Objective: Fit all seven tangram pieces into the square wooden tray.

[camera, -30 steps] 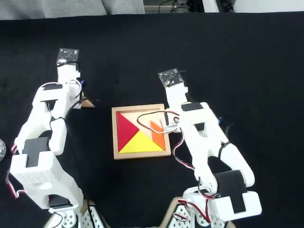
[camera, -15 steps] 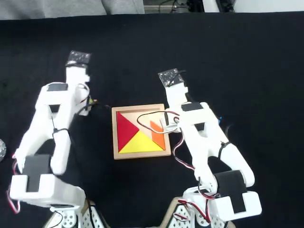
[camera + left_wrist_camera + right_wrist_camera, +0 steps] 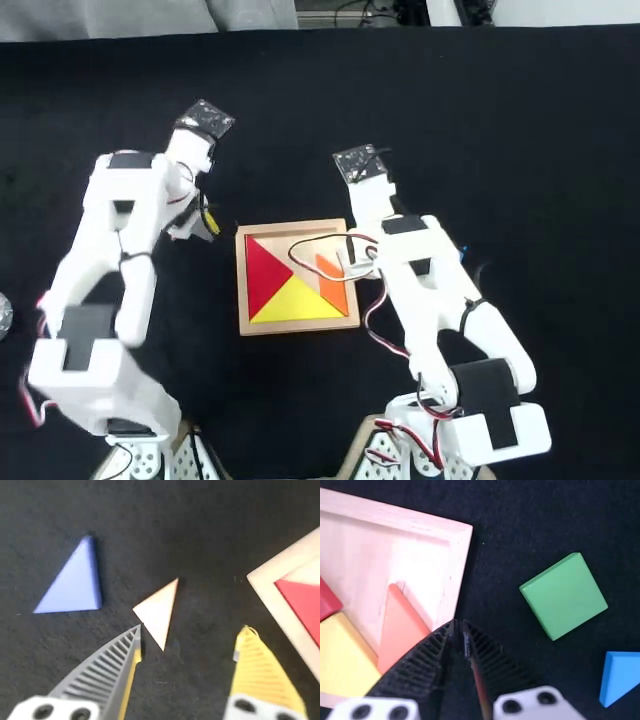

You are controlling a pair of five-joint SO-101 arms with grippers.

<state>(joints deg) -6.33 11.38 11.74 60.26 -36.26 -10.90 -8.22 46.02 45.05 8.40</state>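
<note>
Hovering low over the black counter [image 3: 520, 120], my left pincer [image 3: 191, 630] is spread wide and grips nothing. The small pale triangle [image 3: 157, 611] lies flat just ahead of its grey finger [image 3: 112, 670]. I read that spread as room to straddle the piece, though the triangle sits nearer one finger than the other, so I'd centre before closing. A lilac triangle [image 3: 72, 582] lies flat a little beyond, apart from it. The tray [image 3: 272, 592] has a corner close on the other side, which should keep the carry short.

My right pincer [image 3: 457, 626] is clenched on nothing, tips at the tray's side rim beside the orange piece [image 3: 402, 630]. Shut like that it serves as a pusher, I judge, for seating pieces.

Inside the tray the red triangle [image 3: 262, 272], yellow triangle [image 3: 295, 302] and orange piece lie flush together, with bare wood beside them. A green square [image 3: 563, 595] and a blue triangle [image 3: 620, 677] wait on the counter outside the rim. By my count three of seven are in.
</note>
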